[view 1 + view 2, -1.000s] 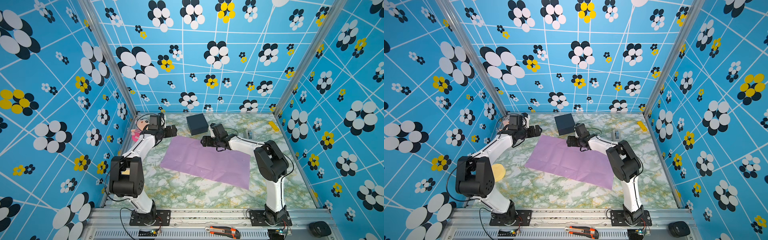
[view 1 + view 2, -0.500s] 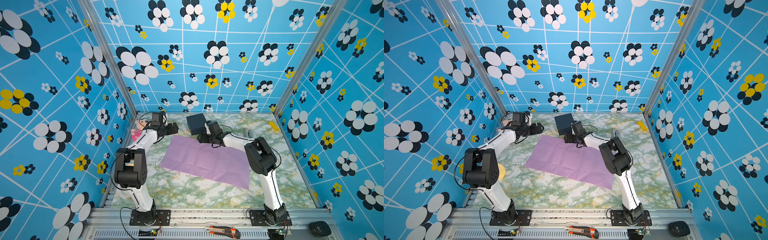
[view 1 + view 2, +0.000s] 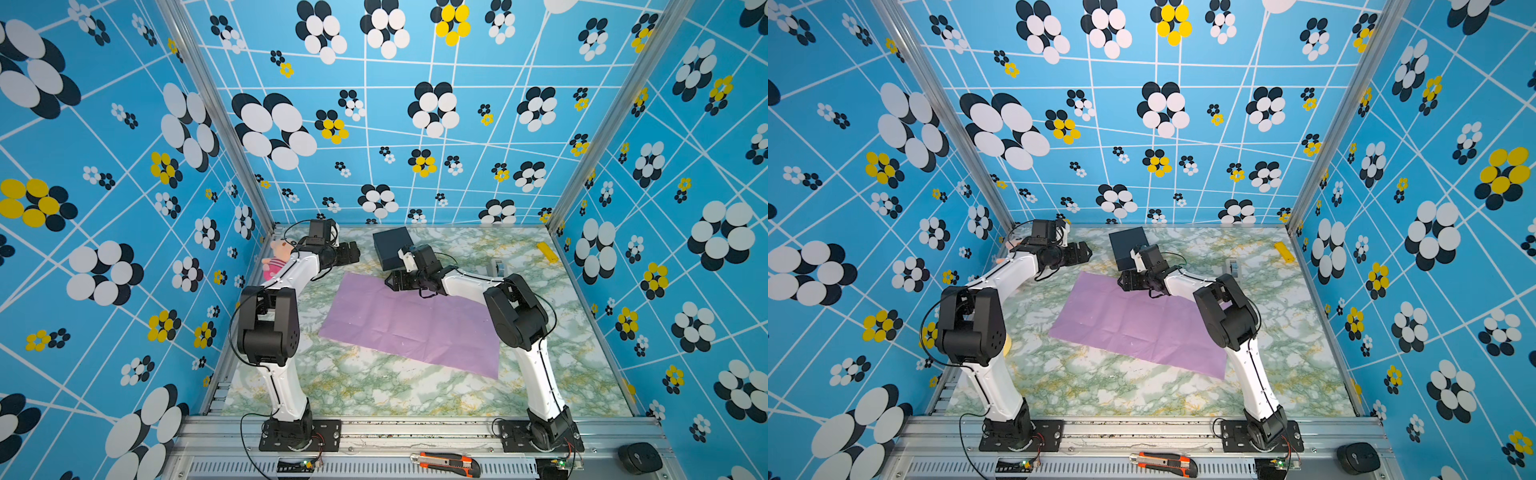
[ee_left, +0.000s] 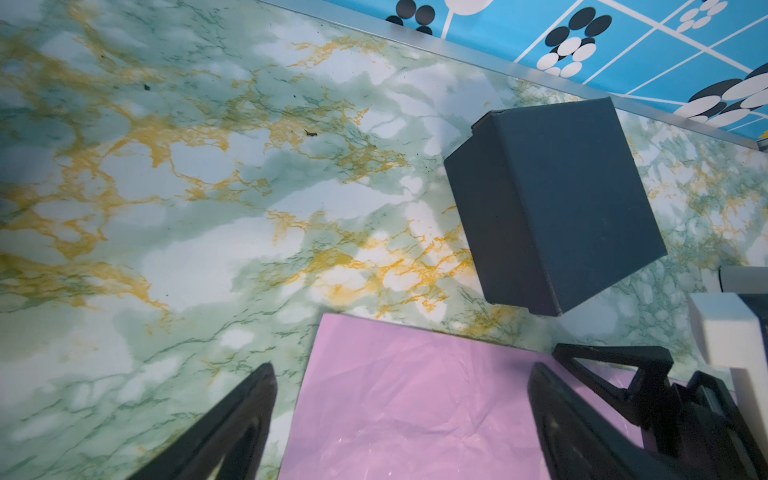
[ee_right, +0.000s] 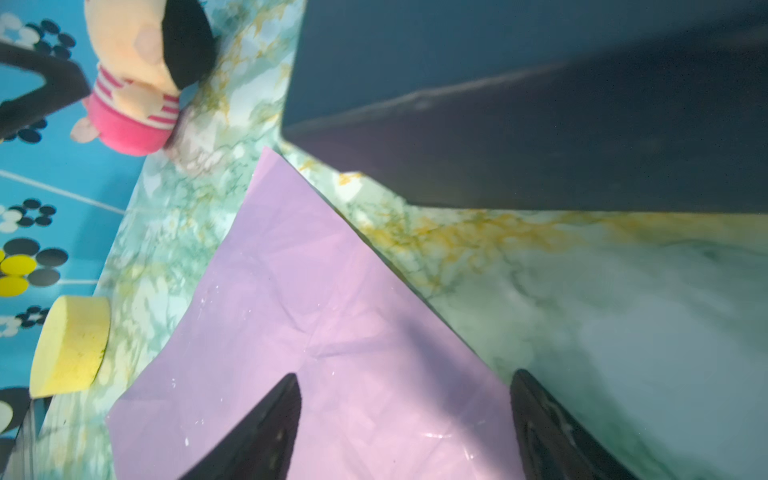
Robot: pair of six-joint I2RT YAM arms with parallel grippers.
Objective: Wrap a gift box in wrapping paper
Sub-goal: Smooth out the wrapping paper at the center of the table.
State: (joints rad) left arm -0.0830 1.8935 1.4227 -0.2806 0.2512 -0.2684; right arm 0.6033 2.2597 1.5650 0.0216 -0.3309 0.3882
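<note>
The gift box [image 3: 390, 246], matte black with its lid shut, stands on the marble table [image 3: 374, 390] just beyond the far edge of the flat lilac wrapping paper [image 3: 415, 326], where it stood a second ago. The right gripper [image 3: 395, 283], spread and empty, hovers over that edge beside the box, slightly nearer the left arm than before. The left gripper [image 3: 354, 253] is also spread, holding nothing.

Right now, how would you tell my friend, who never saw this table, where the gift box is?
Start at the green marble table and find the big purple wrapping paper lying flat in its middle. Just past the paper's far edge, near the back wall, sits the gift box. It is a plain dark box with square corners, unlike the soft pink-striped doll.
</note>
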